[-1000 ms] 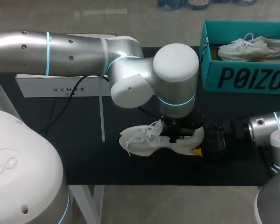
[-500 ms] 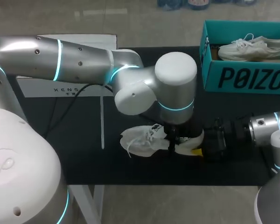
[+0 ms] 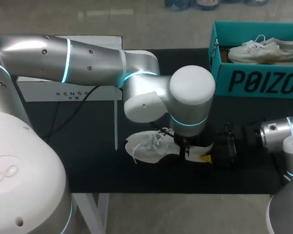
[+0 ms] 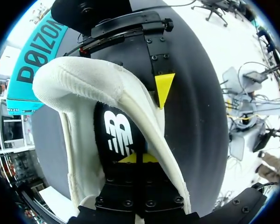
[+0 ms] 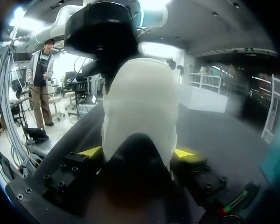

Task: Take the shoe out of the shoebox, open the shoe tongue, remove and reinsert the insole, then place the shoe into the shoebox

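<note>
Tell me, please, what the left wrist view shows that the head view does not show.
Only the left wrist view looks into the white shoe: the black insole with a white logo lies inside, and the left claw is in there, at the insole. Only the head view shows the shoe's laces and a second shoe lying in the teal shoebox. Both show the white shoe, the teal shoebox and the black table.

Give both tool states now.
Left tool: shut, inside the shoe over the insole.
Right tool: shut on the shoe at its heel.
</note>
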### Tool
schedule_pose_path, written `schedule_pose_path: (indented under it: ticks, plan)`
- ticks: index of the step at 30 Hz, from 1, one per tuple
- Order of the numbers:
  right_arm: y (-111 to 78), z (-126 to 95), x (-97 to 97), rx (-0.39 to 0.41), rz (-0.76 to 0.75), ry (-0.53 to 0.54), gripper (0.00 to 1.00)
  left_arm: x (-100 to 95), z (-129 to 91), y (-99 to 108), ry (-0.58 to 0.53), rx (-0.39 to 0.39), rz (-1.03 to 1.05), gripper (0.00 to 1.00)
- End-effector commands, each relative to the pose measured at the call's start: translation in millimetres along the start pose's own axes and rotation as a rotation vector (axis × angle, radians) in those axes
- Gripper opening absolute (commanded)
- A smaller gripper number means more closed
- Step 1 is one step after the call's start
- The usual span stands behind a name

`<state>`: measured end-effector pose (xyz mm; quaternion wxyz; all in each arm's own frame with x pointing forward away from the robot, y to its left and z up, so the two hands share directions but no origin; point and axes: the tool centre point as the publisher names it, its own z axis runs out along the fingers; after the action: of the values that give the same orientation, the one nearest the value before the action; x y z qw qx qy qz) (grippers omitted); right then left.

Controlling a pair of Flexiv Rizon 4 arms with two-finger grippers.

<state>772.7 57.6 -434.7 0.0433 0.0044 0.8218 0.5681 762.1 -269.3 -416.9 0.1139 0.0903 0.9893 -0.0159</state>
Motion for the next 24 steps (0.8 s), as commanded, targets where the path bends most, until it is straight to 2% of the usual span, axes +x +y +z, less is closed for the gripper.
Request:
schedule_pose_path:
  ticks: [1, 9, 24]
  plan:
    - [-1.2, 3.5, 0.8, 0.003, 0.000, -0.001, 0.00, -0.6, 56.1, 5.9, -0.030, 0.004, -0.008, 0.00]
    - [-1.2, 3.5, 0.8, 0.003, 0.000, -0.001, 0.00, -9.2, 31.8, 12.7, -0.078, 0.011, -0.026, 0.00]
    - [-1.2, 3.5, 0.8, 0.003, 0.000, -0.001, 0.00, -19.9, -3.8, 13.0, -0.144, 0.025, -0.018, 0.00]
